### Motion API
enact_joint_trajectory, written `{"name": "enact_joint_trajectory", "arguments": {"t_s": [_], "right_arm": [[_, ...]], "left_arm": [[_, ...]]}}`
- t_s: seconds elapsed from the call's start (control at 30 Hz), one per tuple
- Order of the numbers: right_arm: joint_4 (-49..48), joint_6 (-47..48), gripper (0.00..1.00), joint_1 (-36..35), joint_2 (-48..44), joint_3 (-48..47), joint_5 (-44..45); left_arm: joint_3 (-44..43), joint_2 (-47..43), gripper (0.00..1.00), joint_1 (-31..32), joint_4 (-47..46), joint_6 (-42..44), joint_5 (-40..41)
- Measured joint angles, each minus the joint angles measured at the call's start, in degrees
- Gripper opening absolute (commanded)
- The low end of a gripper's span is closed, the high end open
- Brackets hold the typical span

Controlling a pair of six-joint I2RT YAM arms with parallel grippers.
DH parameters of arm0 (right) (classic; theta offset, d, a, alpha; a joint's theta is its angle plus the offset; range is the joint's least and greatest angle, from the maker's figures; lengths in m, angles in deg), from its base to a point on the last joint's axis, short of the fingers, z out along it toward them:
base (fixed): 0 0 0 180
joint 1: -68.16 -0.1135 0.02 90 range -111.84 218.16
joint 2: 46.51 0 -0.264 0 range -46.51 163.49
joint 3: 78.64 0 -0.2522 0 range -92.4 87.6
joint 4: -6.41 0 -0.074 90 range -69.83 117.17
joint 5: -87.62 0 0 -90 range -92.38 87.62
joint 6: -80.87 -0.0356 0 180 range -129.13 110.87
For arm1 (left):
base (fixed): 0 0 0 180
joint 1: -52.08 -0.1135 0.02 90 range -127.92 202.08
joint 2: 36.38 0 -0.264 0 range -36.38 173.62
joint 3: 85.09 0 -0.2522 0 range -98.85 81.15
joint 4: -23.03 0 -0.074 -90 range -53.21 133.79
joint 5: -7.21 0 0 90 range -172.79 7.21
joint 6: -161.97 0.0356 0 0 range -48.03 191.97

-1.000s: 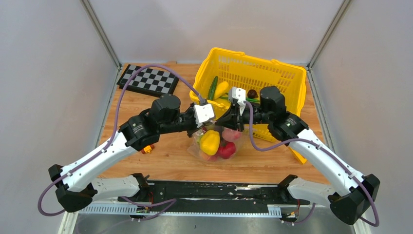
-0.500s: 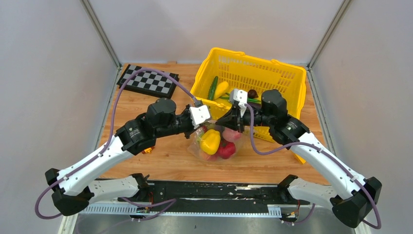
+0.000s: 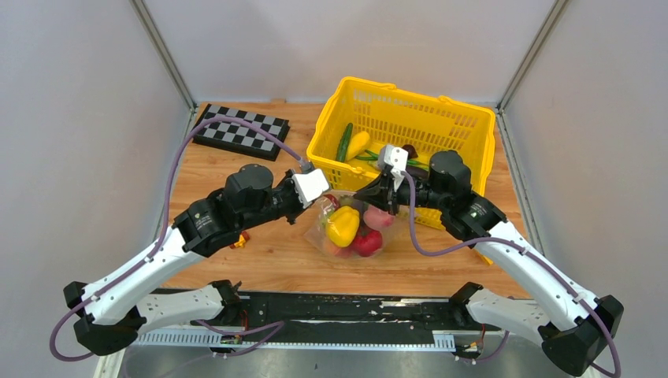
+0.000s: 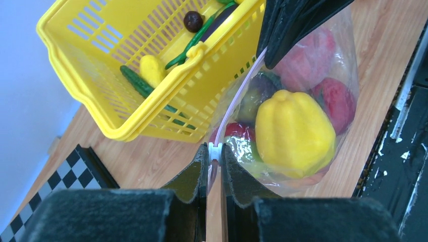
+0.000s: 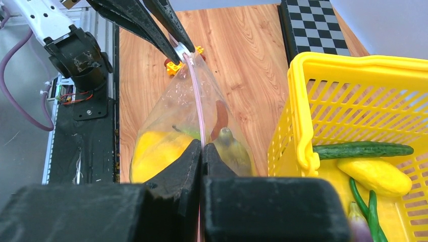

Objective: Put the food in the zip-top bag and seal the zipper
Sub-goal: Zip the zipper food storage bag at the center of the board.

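Between your jaws, bag [image 3: 350,232]: hangs stretched, food [image 4: 294,132] inside, below both grippers.
Right gripper [image 5: 202,148]: clamped on the far end of the zipper [image 5: 194,96].
Left gripper [image 4: 214,155]: pinching the slider [image 4: 215,148]; you've drawn it leftward, away from the right jaws, so sealing looks nearly finished.

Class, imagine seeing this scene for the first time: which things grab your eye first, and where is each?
The clear zip-top bag is at the centre of the top view, bulging with glossy food, a big yellow pepper foremost. The left gripper and right gripper are both shut on its pink zipper, one at each end. Right behind stands a bright yellow basket with more vegetables inside.
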Motion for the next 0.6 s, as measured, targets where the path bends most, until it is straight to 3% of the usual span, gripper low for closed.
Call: {"name": "enact_joint_trajectory", "arguments": {"t_s": [0.6], "right_arm": [[0.07,-0.31,0.00,0.00,-0.55,0.02,0.63]], "left_arm": [[0.13,-0.94,0.00,0.13,1.36,-0.13,4.92]]}}
